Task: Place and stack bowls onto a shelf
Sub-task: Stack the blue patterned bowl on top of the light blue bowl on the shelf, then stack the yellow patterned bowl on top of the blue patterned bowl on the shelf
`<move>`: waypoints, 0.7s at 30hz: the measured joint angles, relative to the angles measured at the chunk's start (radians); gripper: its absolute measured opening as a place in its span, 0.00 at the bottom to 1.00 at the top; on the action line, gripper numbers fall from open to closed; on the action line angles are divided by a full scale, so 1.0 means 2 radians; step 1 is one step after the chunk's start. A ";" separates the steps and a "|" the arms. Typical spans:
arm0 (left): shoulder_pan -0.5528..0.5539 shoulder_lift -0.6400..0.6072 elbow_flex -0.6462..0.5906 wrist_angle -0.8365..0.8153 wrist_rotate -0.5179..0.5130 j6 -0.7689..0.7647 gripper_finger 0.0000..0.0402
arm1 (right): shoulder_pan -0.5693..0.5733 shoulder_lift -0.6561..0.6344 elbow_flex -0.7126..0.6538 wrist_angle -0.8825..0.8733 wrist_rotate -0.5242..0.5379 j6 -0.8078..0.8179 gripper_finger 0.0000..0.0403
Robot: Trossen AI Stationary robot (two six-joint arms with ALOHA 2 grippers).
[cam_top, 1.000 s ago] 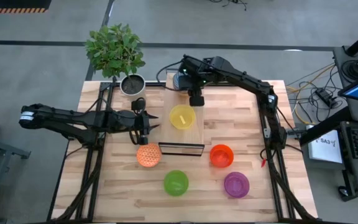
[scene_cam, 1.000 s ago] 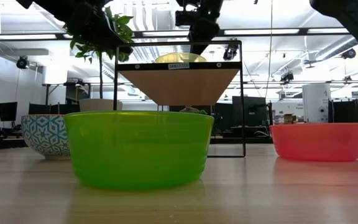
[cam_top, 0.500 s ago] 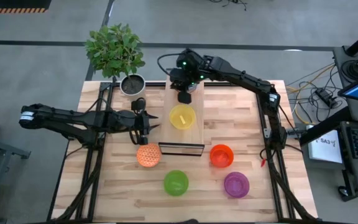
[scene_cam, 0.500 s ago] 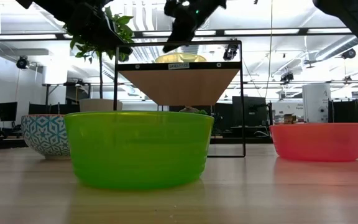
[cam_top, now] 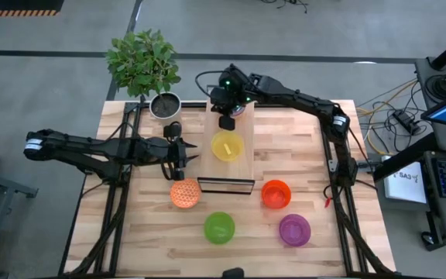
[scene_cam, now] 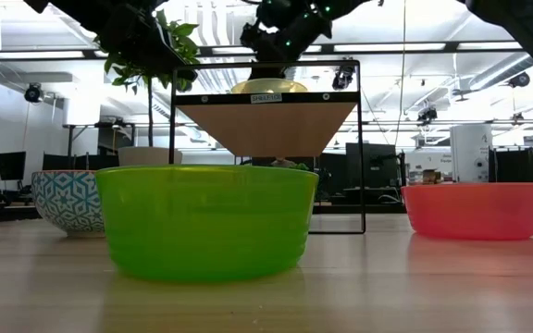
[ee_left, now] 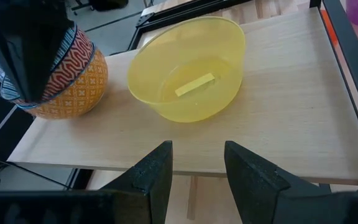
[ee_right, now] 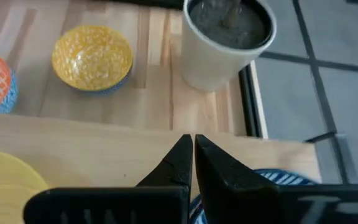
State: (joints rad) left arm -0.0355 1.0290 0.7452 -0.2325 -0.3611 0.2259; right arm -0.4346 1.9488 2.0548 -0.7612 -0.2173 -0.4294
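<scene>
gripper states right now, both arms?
Left gripper: open, holding nothing, facing the yellow bowl on the shelf.
Right gripper: shut, empty, above the shelf's back end.

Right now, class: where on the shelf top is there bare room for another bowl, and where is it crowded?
Bare wood lies on the shelf between the yellow bowl and its front frame edge. The back end is crowded: the right claw hangs there.

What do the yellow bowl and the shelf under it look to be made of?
The yellow bowl looks like thin, glossy plastic: it is translucent, and light shows through its wall. The shelf looks like a pale, matte wood board, with no seams, in a dark frame, likely metal.
</scene>
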 joint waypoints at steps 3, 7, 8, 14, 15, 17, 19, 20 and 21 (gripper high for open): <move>0.000 -0.001 0.000 -0.010 0.000 -0.013 0.32 | 0.003 -0.020 -0.002 -0.003 -0.026 0.000 0.02; 0.000 -0.005 0.009 -0.065 -0.017 -0.071 0.32 | 0.021 -0.074 -0.034 -0.008 -0.077 -0.001 0.02; 0.000 -0.007 0.012 -0.078 -0.021 -0.089 0.32 | 0.029 -0.092 -0.051 -0.005 -0.076 -0.005 0.02; 0.000 -0.009 0.016 -0.101 -0.018 -0.159 0.32 | 0.073 -0.223 -0.199 0.049 -0.073 0.012 0.02; 0.000 -0.009 0.016 -0.106 -0.007 -0.174 0.32 | 0.082 -0.245 -0.225 0.060 -0.073 0.022 0.02; 0.000 -0.008 0.021 -0.132 0.029 -0.209 0.32 | 0.103 -0.288 -0.277 0.079 -0.066 0.038 0.02; 0.000 -0.006 0.029 -0.159 0.070 -0.255 0.32 | 0.128 -0.324 -0.328 0.102 -0.039 0.056 0.02; 0.000 -0.004 0.034 -0.170 0.084 -0.277 0.32 | 0.141 -0.339 -0.352 0.111 -0.024 0.063 0.02; -0.002 -0.002 0.040 -0.183 0.093 -0.294 0.32 | 0.155 -0.353 -0.374 0.119 -0.008 0.066 0.02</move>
State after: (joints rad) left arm -0.0391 1.0253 0.8250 -0.5992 -0.1751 -0.3626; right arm -0.1238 1.2421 1.3070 -0.5242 -0.2337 -0.2972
